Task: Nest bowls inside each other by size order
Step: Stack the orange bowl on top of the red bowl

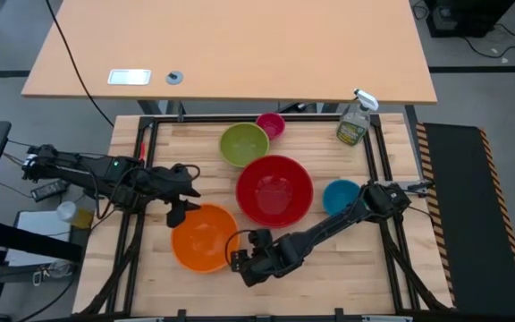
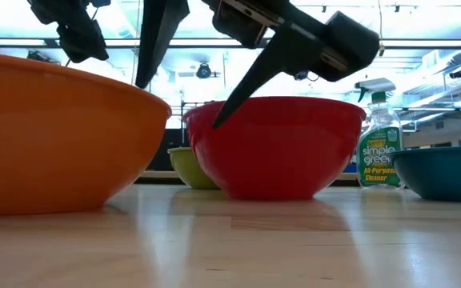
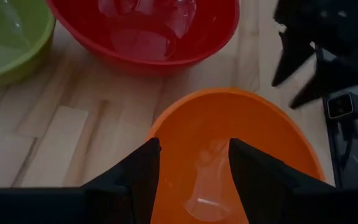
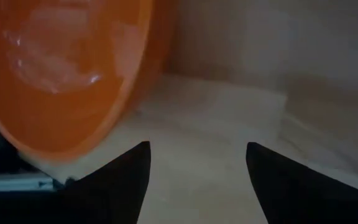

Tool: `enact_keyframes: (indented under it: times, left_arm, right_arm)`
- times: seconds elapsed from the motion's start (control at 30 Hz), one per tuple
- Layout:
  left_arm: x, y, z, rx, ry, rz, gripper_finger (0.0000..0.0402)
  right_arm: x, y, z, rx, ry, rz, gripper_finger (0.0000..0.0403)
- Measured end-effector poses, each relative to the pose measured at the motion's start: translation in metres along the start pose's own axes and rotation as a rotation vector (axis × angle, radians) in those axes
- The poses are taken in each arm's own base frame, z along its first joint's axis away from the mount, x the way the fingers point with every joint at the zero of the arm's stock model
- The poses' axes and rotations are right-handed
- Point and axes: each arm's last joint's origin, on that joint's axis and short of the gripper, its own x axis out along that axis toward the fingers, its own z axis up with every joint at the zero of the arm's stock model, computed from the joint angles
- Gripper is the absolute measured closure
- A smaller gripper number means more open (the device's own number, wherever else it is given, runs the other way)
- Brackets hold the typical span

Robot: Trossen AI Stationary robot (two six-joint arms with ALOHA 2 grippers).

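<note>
The orange bowl [image 1: 204, 237] stands upright on the wooden table at the near left. The red bowl [image 1: 275, 190] stands in the middle, with the lime green bowl [image 1: 243, 144] and the pink bowl [image 1: 270, 124] behind it and the blue bowl [image 1: 341, 196] to its right. My left gripper [image 1: 179, 211] is open over the orange bowl's far-left rim [image 3: 166, 118], one finger over the rim and one over the bowl's inside. My right gripper [image 1: 240, 262] is open and empty above the table, beside the orange bowl's near-right side [image 4: 73, 74]. My left gripper hovers well above the orange bowl's rim [image 3: 155, 127], slanting down from the table's left. No finger [image 3: 143, 174] touches it. The bowl sits flat on the table.
A clear spray bottle [image 1: 356, 121] stands at the table's far right corner. Black frame rails [image 1: 387, 241] run along the table's sides. A bare strip of wood lies along the near edge [image 1: 347, 277].
</note>
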Motion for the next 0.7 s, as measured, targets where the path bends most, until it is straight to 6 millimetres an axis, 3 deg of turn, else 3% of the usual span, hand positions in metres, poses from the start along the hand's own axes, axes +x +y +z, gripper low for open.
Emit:
enact_keyframes:
  times: [0.17,0.33,0.7]
  left_arm:
    - [0.000,0.000,0.000,-0.005,0.001,0.001,0.0208]
    - [0.000,0.001,-0.001,-0.004,0.014,0.010,0.0208]
    - [0.000,0.000,-0.001,-0.003,0.007,0.007,0.0208]
  right_arm:
    - [0.000,0.013,-0.001,0.021,0.019,0.126,0.0148]
    - [0.001,0.017,0.011,0.074,-0.118,0.164,0.0151]
    - [0.009,0.011,0.045,0.050,-0.148,0.012,0.0151]
